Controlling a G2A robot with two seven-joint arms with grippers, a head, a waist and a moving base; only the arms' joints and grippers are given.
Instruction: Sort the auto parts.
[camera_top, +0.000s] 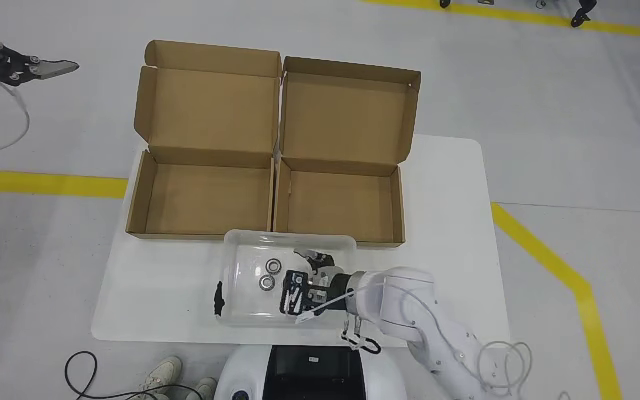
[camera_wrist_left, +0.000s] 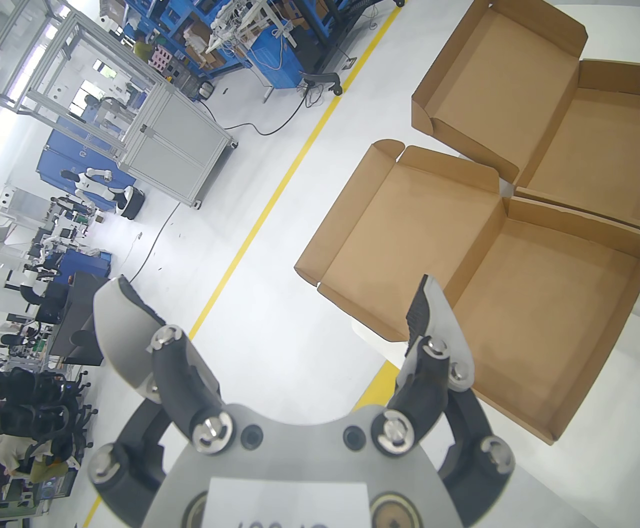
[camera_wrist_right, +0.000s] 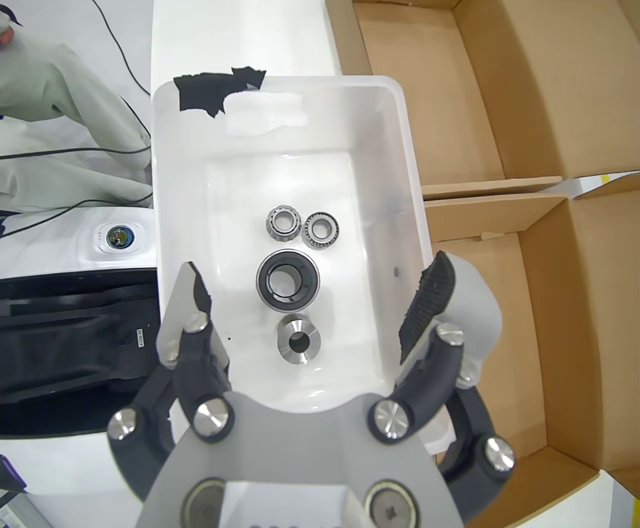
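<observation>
Right wrist view: your right hand (camera_wrist_right: 316, 275) hangs over the white bin (camera_wrist_right: 385, 165), its fingers spread wide with nothing between the pads
You see four parts lying on the bin floor in a loose line: two small roller bearings (camera_wrist_right: 283, 224) (camera_wrist_right: 322, 230) side by side, then a larger black-ringed bearing (camera_wrist_right: 287, 285), then a steel collar (camera_wrist_right: 298, 342) nearest the hand. The bin sits on the table (camera_top: 450, 220), just beside two open cardboard boxes (camera_top: 200, 200) (camera_top: 340, 205). Your left hand (camera_wrist_left: 274, 295) is out over the floor, well apart from the bin, also spread wide and gripping nothing
</observation>
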